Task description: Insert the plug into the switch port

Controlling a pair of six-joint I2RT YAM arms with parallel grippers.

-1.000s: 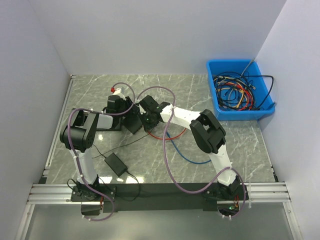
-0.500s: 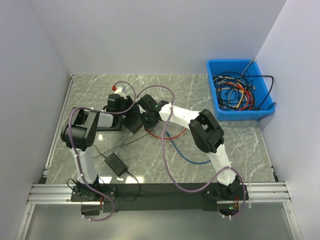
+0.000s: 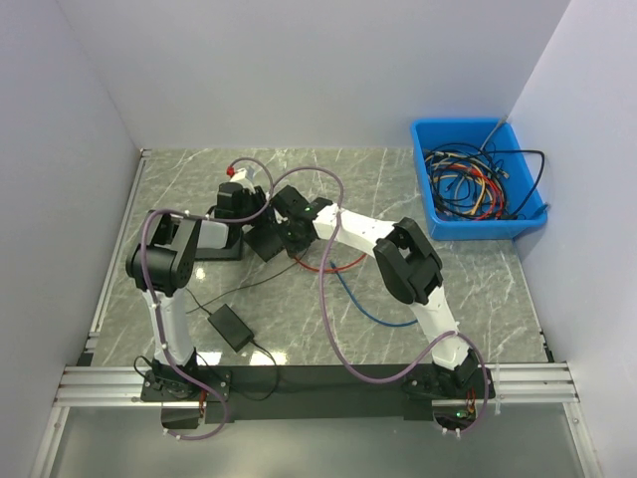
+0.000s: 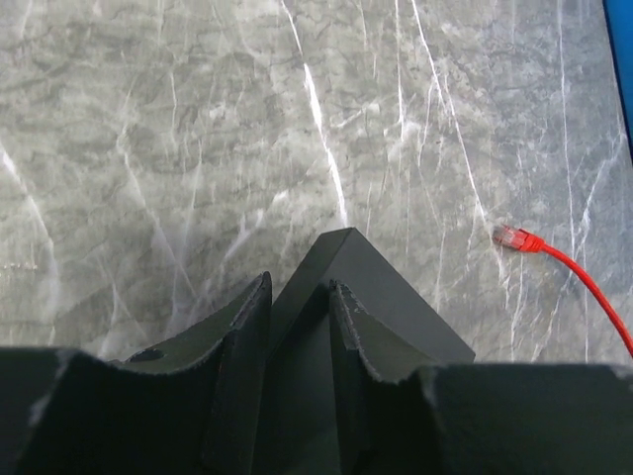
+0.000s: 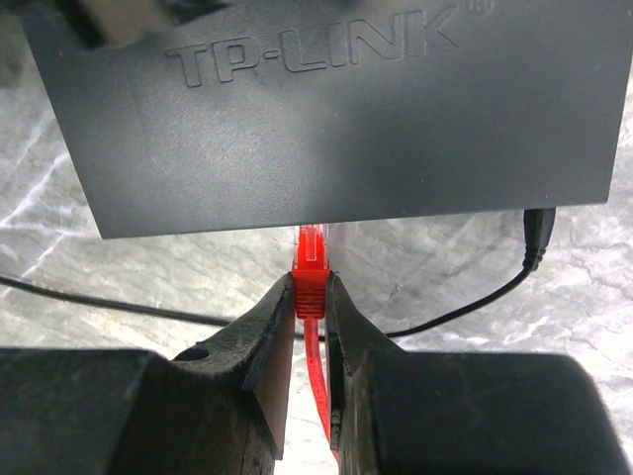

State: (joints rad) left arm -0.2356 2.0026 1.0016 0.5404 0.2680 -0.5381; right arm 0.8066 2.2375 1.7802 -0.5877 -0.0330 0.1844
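Note:
The black TP-LINK switch is held tilted above the table; it also shows in the top view. My left gripper is closing on a corner of the switch. My right gripper is shut on the red plug, whose clear tip reaches under the switch's lower edge; the port is hidden. In the top view the left gripper and right gripper meet at the switch. The red cable's other plug lies on the table.
A black power cable runs from the switch to a black adapter near the front. A red cable and a blue cable lie mid-table. A blue bin of cables stands at the back right.
Both grippers, with the switch and the plug, have moved a little toward the back of the table. The left gripper has closed further; the right grip is unchanged.

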